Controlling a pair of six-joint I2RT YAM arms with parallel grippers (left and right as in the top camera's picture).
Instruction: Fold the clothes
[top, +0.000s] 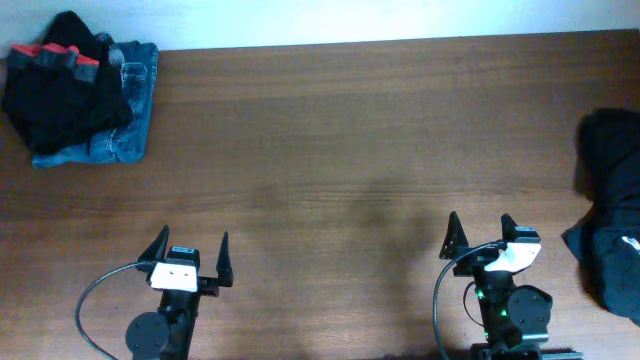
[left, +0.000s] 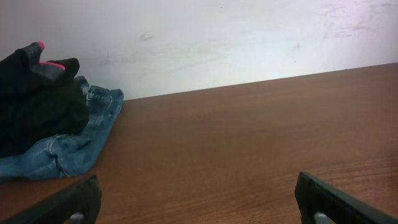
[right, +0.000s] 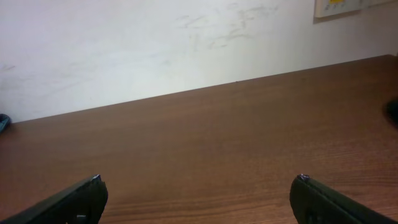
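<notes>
Near edge: we note the left gripper (top: 192, 240) and right gripper (top: 480, 230), both spread wide and empty above the brown wooden table (top: 330, 130). Right side, mid-depth: crumpled black fabric heap (top: 610, 215), apparently unfolded, so work remains. Far left corner: black red-trimmed garment (top: 60, 85) stacked on blue denim jeans (top: 125, 135), probably done.

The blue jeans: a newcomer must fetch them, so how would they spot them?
On the wooden table, go to the far left corner by the white wall. There the jeans lie under a black garment with red trim. They alone are blue denim; the pile at the right edge is all dark.
</notes>
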